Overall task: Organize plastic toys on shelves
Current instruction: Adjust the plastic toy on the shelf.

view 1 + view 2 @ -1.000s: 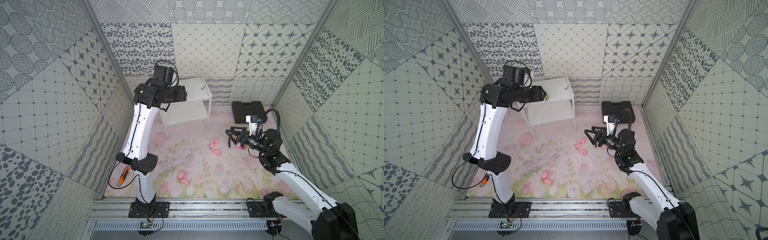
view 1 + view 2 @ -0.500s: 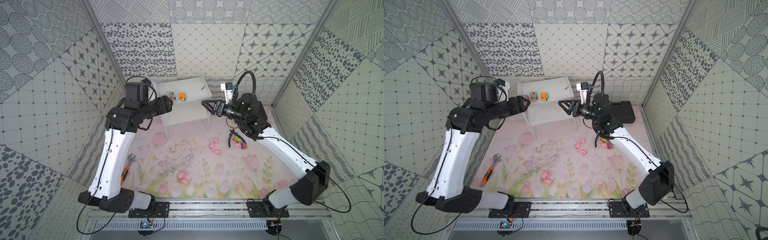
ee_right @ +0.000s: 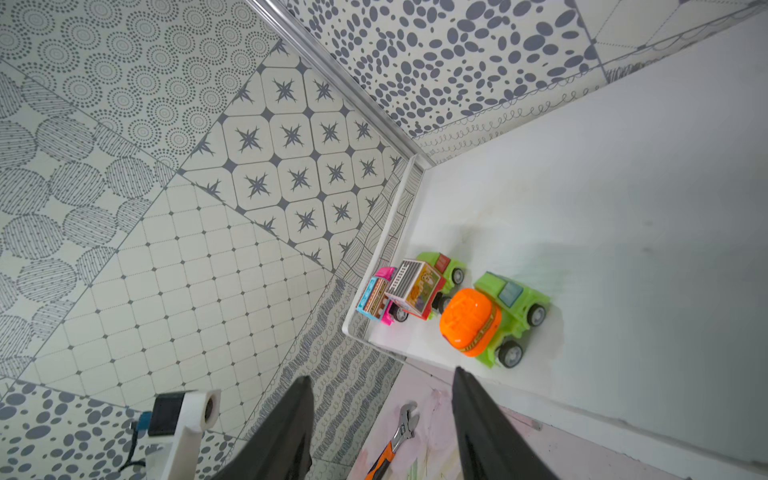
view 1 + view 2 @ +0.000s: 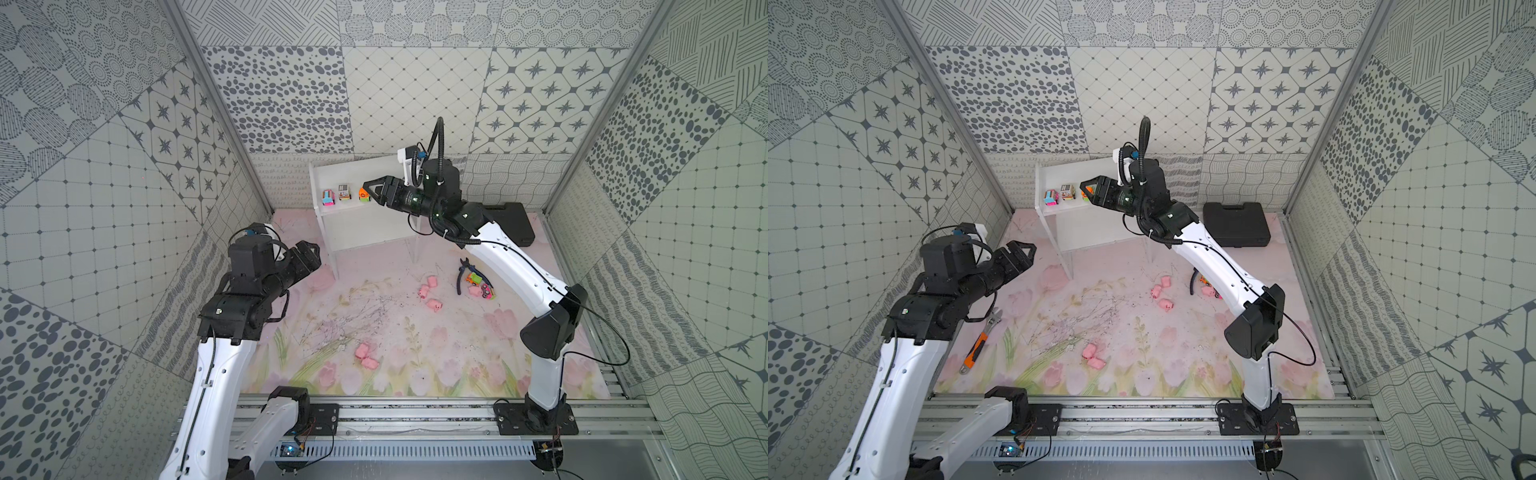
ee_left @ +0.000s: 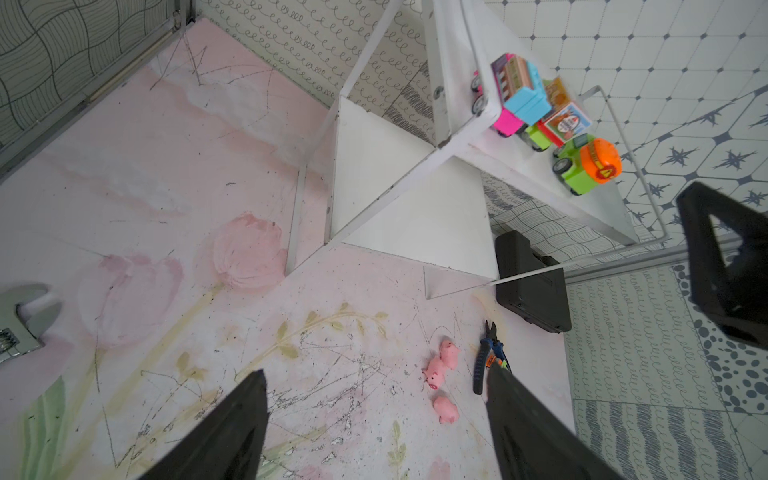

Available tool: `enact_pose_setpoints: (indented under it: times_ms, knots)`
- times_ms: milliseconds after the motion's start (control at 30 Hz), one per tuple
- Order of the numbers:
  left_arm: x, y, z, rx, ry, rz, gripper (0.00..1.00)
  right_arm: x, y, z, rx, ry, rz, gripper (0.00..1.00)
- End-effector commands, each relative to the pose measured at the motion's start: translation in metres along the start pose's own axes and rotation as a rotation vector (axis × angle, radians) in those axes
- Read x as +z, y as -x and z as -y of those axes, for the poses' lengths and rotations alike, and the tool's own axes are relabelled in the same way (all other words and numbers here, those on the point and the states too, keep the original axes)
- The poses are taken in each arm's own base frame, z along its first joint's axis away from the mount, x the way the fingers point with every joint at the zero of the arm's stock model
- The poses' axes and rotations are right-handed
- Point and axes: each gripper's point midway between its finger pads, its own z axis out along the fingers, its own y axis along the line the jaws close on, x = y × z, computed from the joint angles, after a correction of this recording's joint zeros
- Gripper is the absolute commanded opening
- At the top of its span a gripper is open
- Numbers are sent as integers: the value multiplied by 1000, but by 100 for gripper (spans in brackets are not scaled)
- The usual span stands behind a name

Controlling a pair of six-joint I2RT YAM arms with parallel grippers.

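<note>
The right arm (image 4: pixel 505 253) reaches over the top board of the white shelves (image 4: pixel 332 176), and the right jaws stand partly open with nothing between them. Just beyond their tips, the orange-and-green car (image 3: pixel 478 322) sits on that board, close to them but not gripped. Past it, farther from the right jaws along the same board, are a green car carrying a printed box (image 3: pixel 419 286) and then the pink-and-blue car (image 3: pixel 376 297) at the board's end, the three in a tight row. The left arm (image 4: pixel 249 291) is off to the side of the shelves, and the left jaws are spread wide and empty above the worktop (image 4: pixel 374 291), well apart from the rack. Ahead of and below the left jaws, in the left wrist view, three pink pigs (image 5: pixel 440 365) lie close together beside the blue-handled pliers (image 5: pixel 484 361). In a top view two more small cars (image 4: pixel 473 279) rest against those pliers, under the right arm. Two further pigs (image 4: pixel 365 355) lie touching near the front of the worktop, well below both jaws. An orange-handled wrench (image 4: pixel 980 340) lies below the left arm, and a black case (image 4: pixel 1235 224) sits behind the right arm.
</note>
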Motion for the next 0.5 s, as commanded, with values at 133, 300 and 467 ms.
enact_pose_setpoints:
  times_ms: [133, 300, 467]
  knots:
    - [13, -8, -13, -66, -12, 32, 87, 15, 7, 7, 65, -106, 30, 58]
    - [16, -13, -19, -67, 0, 27, 87, 17, 7, 21, 97, -217, 42, 58]
    - [18, -16, -23, -65, 8, 19, 87, 20, 4, 21, 89, -241, 47, 57]
